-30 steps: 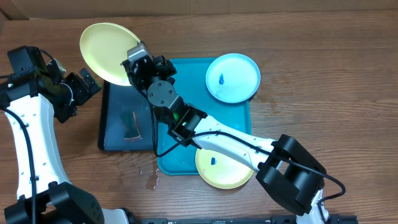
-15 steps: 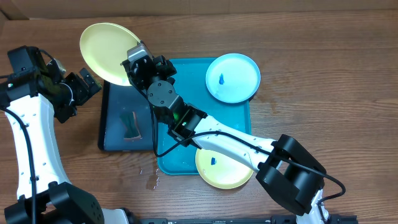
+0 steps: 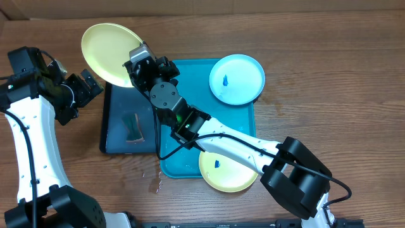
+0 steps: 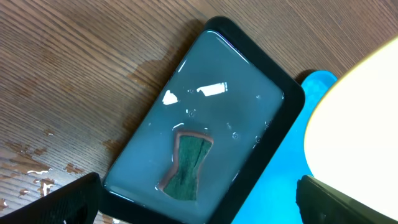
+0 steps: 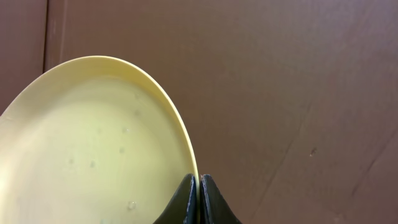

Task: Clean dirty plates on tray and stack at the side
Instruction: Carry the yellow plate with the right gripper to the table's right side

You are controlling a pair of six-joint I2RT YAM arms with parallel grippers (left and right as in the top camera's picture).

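2 white arms [image 3: 234, 147] — black joints, cables

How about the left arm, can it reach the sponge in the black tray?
Probably yes. The left gripper is open beside the black tray, and nothing covers the sponge. The yellow plate held by the right gripper hangs nearby, though.

Cannot see the whole yellow plate [image 5: 93, 143] at the right gripper [image 5: 198, 182]: cropped at the left and bottom edges. Can make out the sponge [image 4: 186, 163] ahead of the left gripper [image 4: 205, 208] (under water). Cannot see much of the turquoise tray [image 3: 239, 125], hidden beneath the right arm.
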